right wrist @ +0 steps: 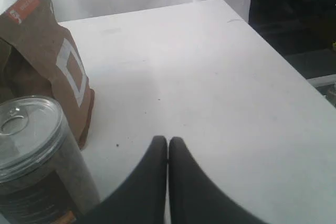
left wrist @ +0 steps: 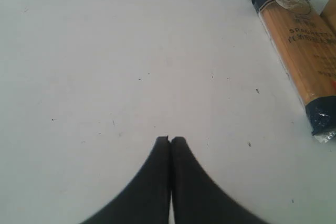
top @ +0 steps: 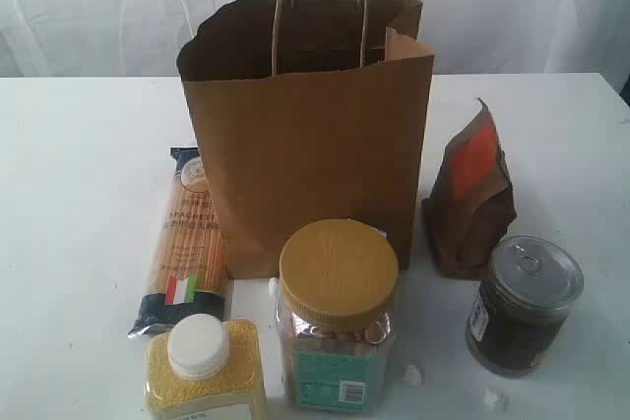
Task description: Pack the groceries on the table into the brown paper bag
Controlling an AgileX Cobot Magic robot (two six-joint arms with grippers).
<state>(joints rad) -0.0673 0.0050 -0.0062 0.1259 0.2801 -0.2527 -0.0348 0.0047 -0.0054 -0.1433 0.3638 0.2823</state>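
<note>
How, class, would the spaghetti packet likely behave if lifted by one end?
The spaghetti packet is long, thin and lies flat, but dry spaghetti is stiff, so it would probably stay fairly straight. Its glossy film looks slippery and might slide when gripped.

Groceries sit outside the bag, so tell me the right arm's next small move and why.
Probably open the right tool: its jaws are shut with nothing between them, over bare table. The dark tin can stands closest beside it, upright, so it looks like the easiest first pick for the brown paper bag.
</note>
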